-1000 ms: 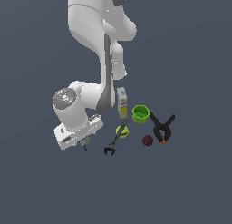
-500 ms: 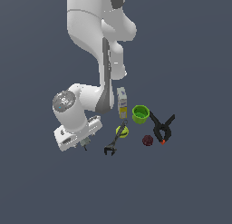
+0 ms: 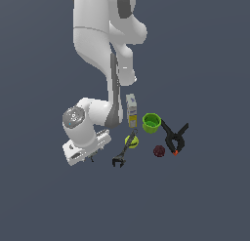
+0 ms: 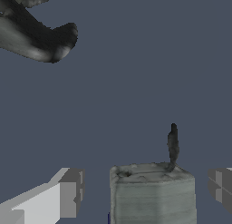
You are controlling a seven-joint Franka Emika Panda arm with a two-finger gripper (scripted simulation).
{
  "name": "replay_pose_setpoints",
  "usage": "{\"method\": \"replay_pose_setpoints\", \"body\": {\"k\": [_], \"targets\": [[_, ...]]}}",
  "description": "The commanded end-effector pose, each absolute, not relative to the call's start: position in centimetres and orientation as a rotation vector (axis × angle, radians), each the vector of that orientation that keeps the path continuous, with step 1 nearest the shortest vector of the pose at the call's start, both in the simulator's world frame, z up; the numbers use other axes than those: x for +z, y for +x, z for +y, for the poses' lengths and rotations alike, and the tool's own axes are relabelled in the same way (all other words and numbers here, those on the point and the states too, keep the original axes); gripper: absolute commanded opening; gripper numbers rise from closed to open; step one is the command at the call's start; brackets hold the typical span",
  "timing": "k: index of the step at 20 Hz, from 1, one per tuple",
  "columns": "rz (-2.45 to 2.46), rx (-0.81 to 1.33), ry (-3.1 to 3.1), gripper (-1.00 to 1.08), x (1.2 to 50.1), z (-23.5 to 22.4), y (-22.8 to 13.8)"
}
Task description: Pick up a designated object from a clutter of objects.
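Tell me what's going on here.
A Panda arm has its gripper low over the floor, to the exterior view's left of the clutter. In the wrist view a small grey block sits between the open fingers, not yet clamped. The carton, green cup, black clamp, dark red ball, yellow-green ball and black tool lie apart from the gripper.

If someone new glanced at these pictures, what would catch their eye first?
Probably the big white arm bent low over the floor, dwarfing the small clutter: green cup, black clamp, carton. In the wrist view, a grey block sits between the open gripper fingers.
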State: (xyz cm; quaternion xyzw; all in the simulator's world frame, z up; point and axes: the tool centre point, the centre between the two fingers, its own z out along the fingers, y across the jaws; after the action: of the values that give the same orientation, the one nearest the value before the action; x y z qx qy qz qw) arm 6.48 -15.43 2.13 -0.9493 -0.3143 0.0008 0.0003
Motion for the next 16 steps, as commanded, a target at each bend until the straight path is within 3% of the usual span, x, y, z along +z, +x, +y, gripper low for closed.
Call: {"method": "replay_pose_setpoints", "body": {"k": [1,4,5,16], "targets": [[-0.988,0.000,-2.982,1.00,1.46,-15.45,6.55],[-0.988,0.000,-2.982,1.00,1.25,-15.47,6.62],[-0.988,0.000,-2.982,-1.00,1.25,-15.47,6.62],[-0.987,0.000,-2.983,-1.00,1.33,-15.53,6.62]]}}
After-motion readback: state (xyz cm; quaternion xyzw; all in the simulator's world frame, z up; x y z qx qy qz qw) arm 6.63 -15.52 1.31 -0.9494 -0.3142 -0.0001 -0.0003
